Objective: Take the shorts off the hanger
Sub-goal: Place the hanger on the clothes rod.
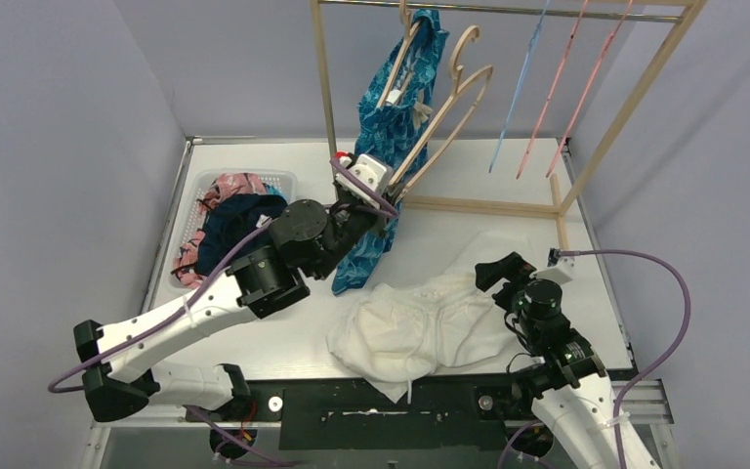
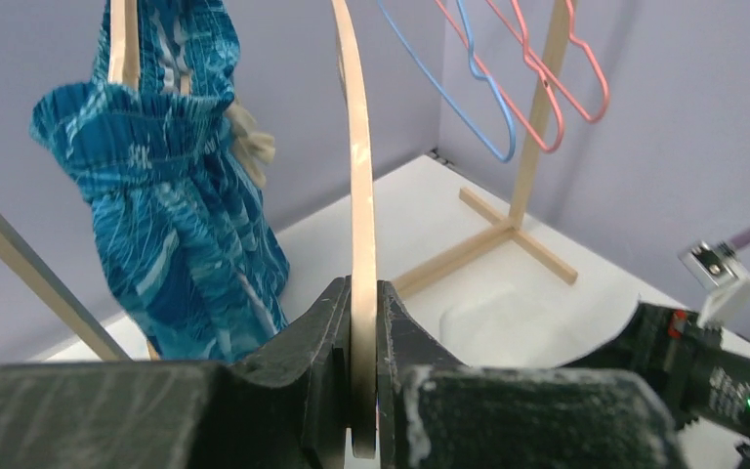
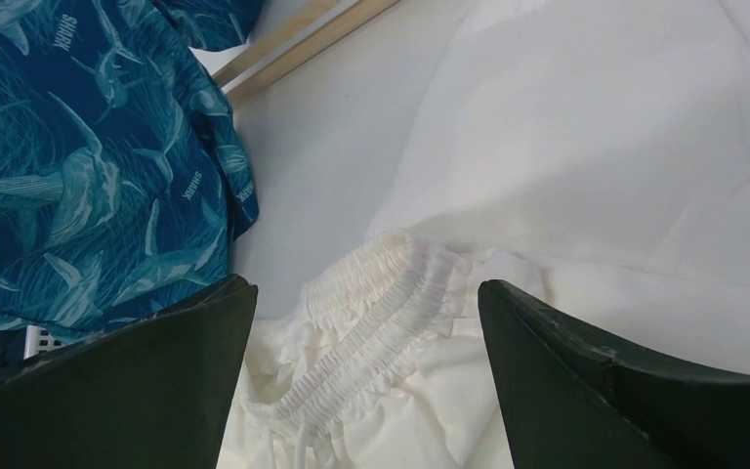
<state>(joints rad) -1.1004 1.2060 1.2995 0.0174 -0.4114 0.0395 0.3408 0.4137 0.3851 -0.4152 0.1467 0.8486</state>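
Right up close, the left pincer (image 2: 361, 322) is seen clamped shut on a pale curved wooden hanger arm (image 2: 356, 166); whether that's the hanger carrying the garment can't be told. Blue shark-print fabric shorts (image 1: 400, 107) are hung on the wooden rack (image 1: 324, 88), with the hem trailing down to the white desk (image 1: 469, 176). The right pincer (image 3: 366, 293) is spread wide with nothing held, above white elastic-waist shorts (image 3: 586, 147) lying on the desk. Soft, light, floppy stuff, probably. It's best grabbed at the bunched waistband and slid off the smooth wood.
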